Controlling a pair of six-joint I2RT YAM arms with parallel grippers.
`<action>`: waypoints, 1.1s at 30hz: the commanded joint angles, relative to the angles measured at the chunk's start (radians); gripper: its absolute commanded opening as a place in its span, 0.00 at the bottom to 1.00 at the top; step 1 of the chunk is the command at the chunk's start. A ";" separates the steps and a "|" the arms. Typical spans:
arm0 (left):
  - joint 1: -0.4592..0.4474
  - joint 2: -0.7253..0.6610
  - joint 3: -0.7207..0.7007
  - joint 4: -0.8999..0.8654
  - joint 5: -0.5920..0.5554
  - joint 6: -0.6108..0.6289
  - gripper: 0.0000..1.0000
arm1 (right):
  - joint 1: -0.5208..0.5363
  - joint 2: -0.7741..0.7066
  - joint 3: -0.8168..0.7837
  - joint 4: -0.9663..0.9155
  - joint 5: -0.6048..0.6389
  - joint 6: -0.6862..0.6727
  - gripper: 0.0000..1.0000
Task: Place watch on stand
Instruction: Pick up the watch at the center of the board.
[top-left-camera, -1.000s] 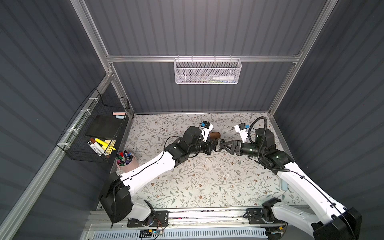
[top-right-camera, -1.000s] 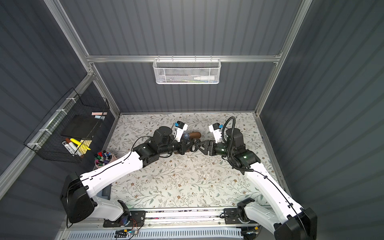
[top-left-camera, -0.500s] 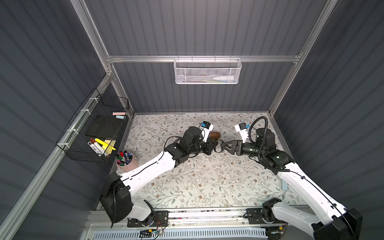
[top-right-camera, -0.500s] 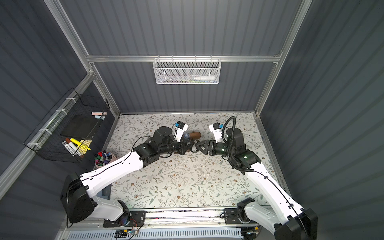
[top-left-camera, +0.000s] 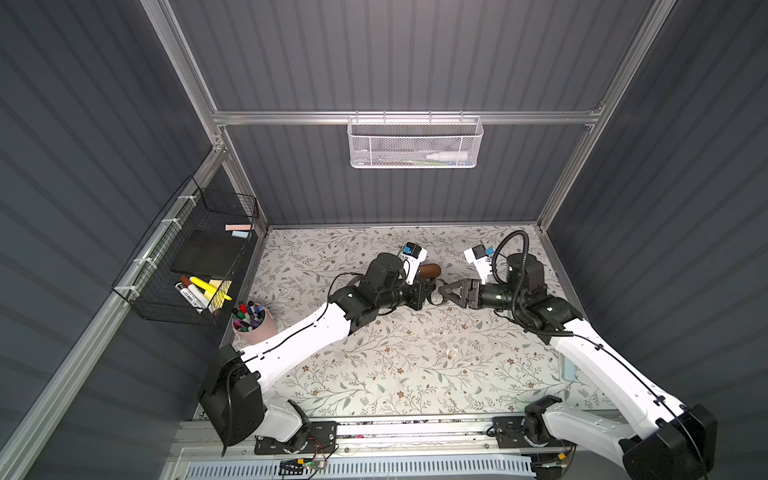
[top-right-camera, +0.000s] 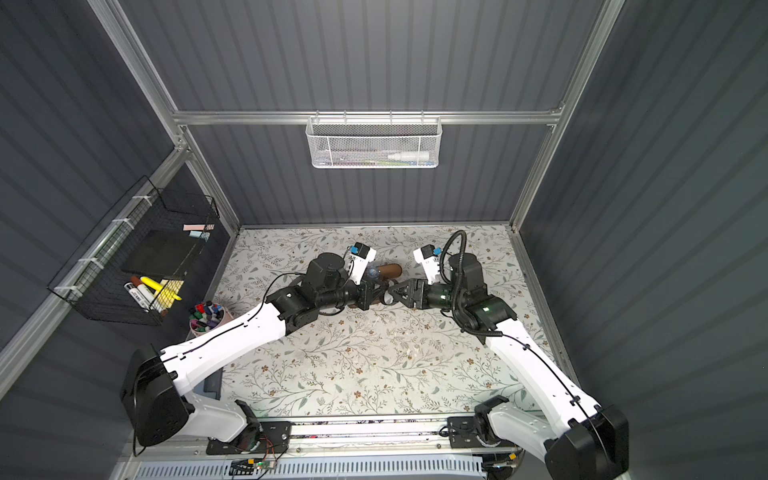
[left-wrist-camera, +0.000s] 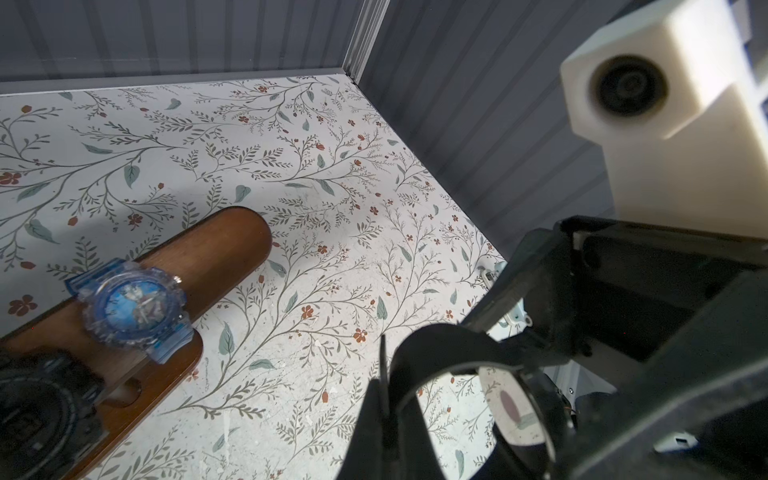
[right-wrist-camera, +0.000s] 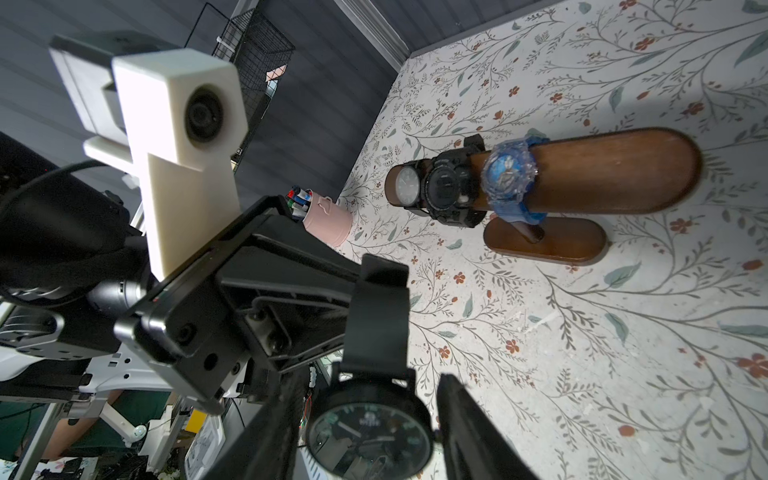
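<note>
Four watches, one dark brown wooden T-shaped stand (right-wrist-camera: 602, 170). Three ring its bar: translucent blue plastic watch (right-wrist-camera: 509, 172), chunky black digital watch (right-wrist-camera: 446, 187), grey-faced dark watch (right-wrist-camera: 405, 183). Fourth, black-strapped round analogue watch (right-wrist-camera: 370, 440), sits off the stand, strap pinched in my closed left gripper (top-right-camera: 376, 296); my right gripper (top-right-camera: 392, 297) straddles its case, grip unclear. Pink cup (right-wrist-camera: 328, 222) holds markers (right-wrist-camera: 297, 197). Stand post mostly hidden.

right pincer (top-left-camera: 442, 291), jaws narrower around watch (right-wrist-camera: 370, 440)

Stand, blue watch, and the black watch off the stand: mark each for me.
stand (right-wrist-camera: 602, 170): right wrist view, bare top of its bar.
blue watch (left-wrist-camera: 134, 306): left wrist view, its dial.
black watch (right-wrist-camera: 370, 440): right wrist view, its dial, off the stand.
</note>
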 joint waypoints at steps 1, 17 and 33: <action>0.008 0.005 -0.007 0.000 0.001 0.024 0.00 | -0.002 -0.005 0.010 0.004 -0.016 0.002 0.53; 0.071 -0.028 -0.016 -0.019 -0.013 0.039 0.35 | -0.003 0.002 0.050 -0.113 0.160 -0.057 0.36; 0.476 -0.118 -0.040 -0.226 0.017 0.107 0.52 | -0.003 0.110 0.270 -0.325 0.570 -0.337 0.33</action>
